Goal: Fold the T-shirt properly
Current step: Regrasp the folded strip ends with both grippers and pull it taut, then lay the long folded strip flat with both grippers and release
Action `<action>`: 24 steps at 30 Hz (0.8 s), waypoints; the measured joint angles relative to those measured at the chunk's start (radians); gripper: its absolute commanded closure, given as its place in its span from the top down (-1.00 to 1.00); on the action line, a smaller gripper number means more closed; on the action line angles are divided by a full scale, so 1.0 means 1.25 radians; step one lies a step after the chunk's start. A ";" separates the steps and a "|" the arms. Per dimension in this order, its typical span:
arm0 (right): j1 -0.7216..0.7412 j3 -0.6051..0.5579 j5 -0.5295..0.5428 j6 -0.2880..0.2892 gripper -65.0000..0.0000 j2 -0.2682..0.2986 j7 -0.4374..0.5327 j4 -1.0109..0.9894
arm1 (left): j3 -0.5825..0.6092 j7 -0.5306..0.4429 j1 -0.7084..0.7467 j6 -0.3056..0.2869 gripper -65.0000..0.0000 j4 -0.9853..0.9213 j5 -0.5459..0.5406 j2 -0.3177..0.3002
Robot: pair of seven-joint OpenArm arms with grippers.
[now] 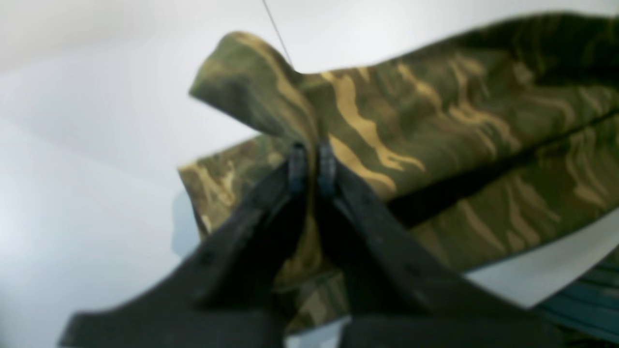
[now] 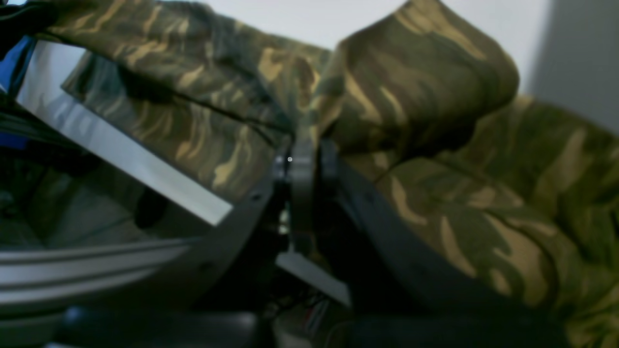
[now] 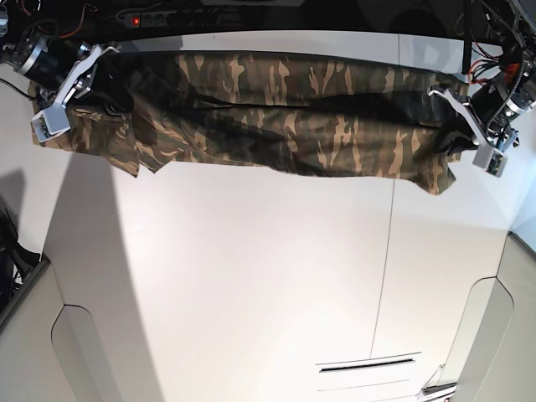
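Observation:
The camouflage T-shirt (image 3: pixel 276 117) is stretched in a long band across the far side of the white table (image 3: pixel 251 276), partly lifted and sagging in the middle. My left gripper (image 1: pixel 312 166) is shut on a pinched fold of the T-shirt (image 1: pixel 435 121); in the base view it (image 3: pixel 456 126) holds the band's right end. My right gripper (image 2: pixel 304 159) is shut on bunched cloth of the T-shirt (image 2: pixel 435 193); in the base view it (image 3: pixel 100 99) holds the left end. Only the printed side shows.
A thin seam (image 3: pixel 387 251) runs down the tabletop right of centre. A narrow slot (image 3: pixel 364 365) lies near the front edge. A power strip (image 3: pixel 159 17) and cables sit behind the table's far edge. Grey panels stand at both front corners.

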 measured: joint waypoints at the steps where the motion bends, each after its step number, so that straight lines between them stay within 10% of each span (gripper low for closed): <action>1: -0.005 0.000 -0.001 0.000 -1.00 0.000 -0.002 0.000 | 0.000 0.001 0.004 0.000 -1.00 0.000 0.000 0.000; 18: -0.011 0.000 -0.033 -0.002 -1.00 0.000 0.029 -0.172 | 0.000 0.008 0.050 0.024 -1.00 0.000 0.022 0.000; 24: 0.010 0.000 -0.034 -0.002 -0.48 0.000 0.030 -0.174 | 0.000 0.002 0.050 0.047 -0.30 0.000 0.021 0.000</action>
